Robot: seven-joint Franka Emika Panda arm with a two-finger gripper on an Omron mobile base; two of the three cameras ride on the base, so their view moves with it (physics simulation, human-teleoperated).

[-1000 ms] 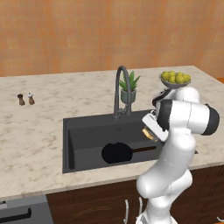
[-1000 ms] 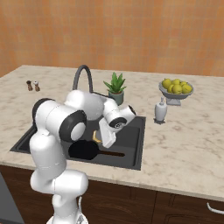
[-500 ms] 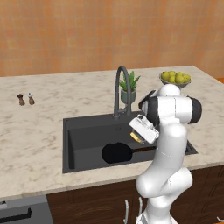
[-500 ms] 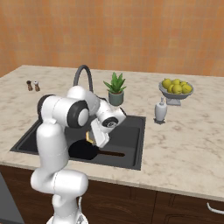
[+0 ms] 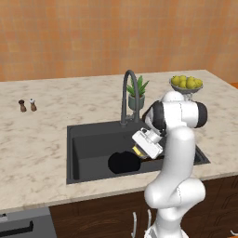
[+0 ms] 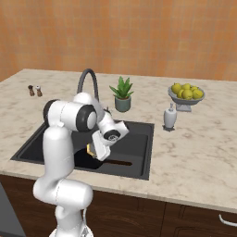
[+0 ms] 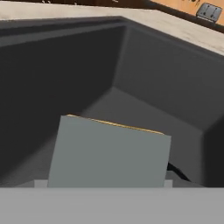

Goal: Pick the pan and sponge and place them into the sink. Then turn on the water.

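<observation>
The sponge (image 7: 109, 153) sits right at the fingers, its grey scouring face turned to the hand camera and a thin yellow edge showing along its top. It fills the space where the fingertips would rise, so the fingers themselves are hidden behind it; they appear to be closed on the sponge, spread to its width. From the left base view a sliver of yellow (image 5: 138, 150) peeks out at the lower tip of the white hand, and in the right base view the same yellow corner (image 6: 90, 149) shows at the hand's lower end.

The gripper (image 5: 142, 149) hangs tilted over the sink (image 5: 83, 139), above the basin floor and not touching it. Just below and beside the fingers lies the pan (image 5: 123, 162), flat on the sink bottom, its long handle (image 6: 121, 163) stretching away from the fingers toward the basin's right part.

Behind the fingers, at the sink's back rim, the arched faucet (image 5: 127, 95) stands upright. Beyond it on the desk (image 5: 42, 139) is a small potted plant (image 5: 137, 93), further off a bowl of lemons (image 5: 186, 83), and near that a white soap dispenser (image 6: 170, 116). Well apart from the fingers on the far side of the sink, two small shakers (image 5: 27, 105) stand together.
</observation>
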